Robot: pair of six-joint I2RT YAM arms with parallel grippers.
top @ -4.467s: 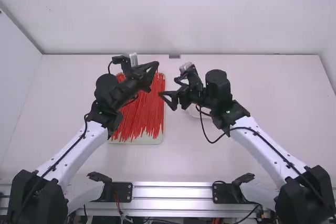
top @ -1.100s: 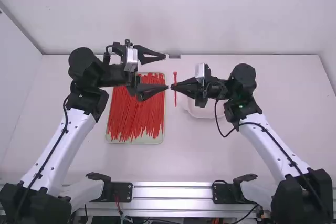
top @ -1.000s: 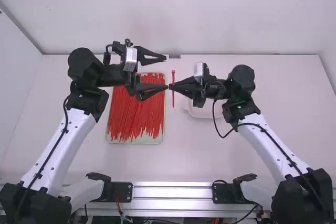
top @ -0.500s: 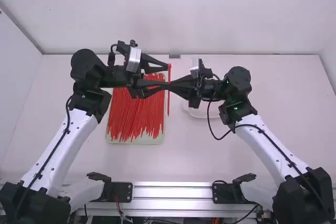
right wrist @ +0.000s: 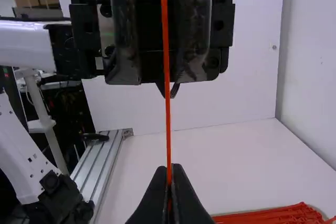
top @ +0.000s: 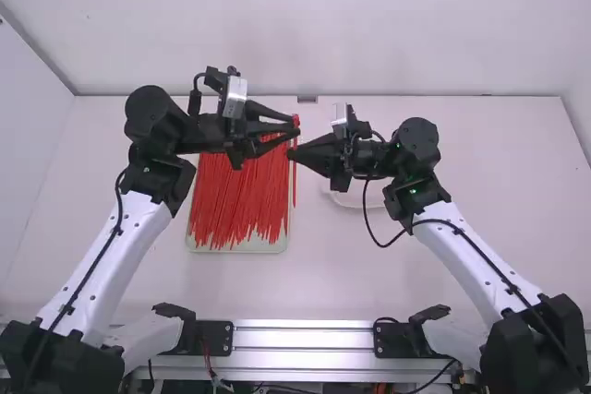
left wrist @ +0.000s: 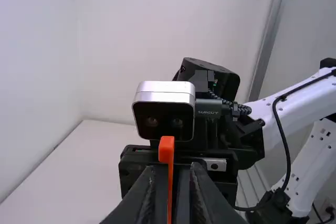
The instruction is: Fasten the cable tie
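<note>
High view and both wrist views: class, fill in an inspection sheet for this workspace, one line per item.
Surface: white table, unmarked.
Job's things: one red cable tie held upright in the air; tray of loose red cable ties on the table.
Clutter: white container near the tray, partly hidden.
Grippers: right gripper, fingers shut on the held tie's strap; left gripper, fingers open, one on either side of the tie just below its head.
Cables: black cable loops from the right arm.
Surroundings: white walls; metal rail at the arms' bases.
</note>
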